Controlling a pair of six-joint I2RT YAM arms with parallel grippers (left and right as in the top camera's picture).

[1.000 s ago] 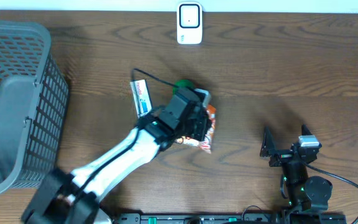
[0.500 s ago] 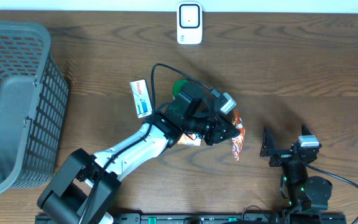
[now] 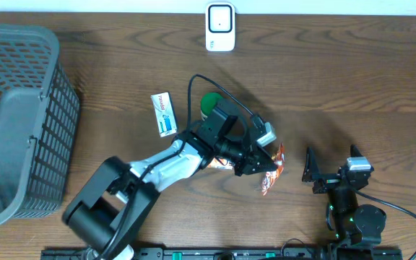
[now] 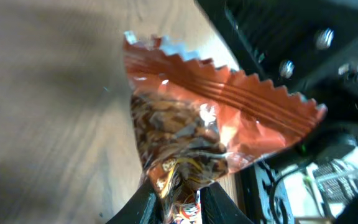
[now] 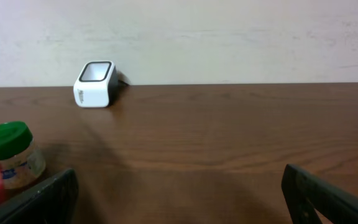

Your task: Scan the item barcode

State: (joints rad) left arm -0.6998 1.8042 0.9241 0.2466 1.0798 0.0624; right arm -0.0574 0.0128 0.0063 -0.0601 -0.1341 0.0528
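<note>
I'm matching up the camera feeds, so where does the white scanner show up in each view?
Overhead: scanner, top centre.
Left wrist: not in it.
Right wrist: scanner, upper left.
Shared landmark: green-lidded jar, mid-picture overhead; the same jar sits lower left in the right wrist view.

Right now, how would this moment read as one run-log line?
left gripper: shut on snack packet | right gripper: open, empty | scanner: far table edge, packet not near it | scan: pending
</note>
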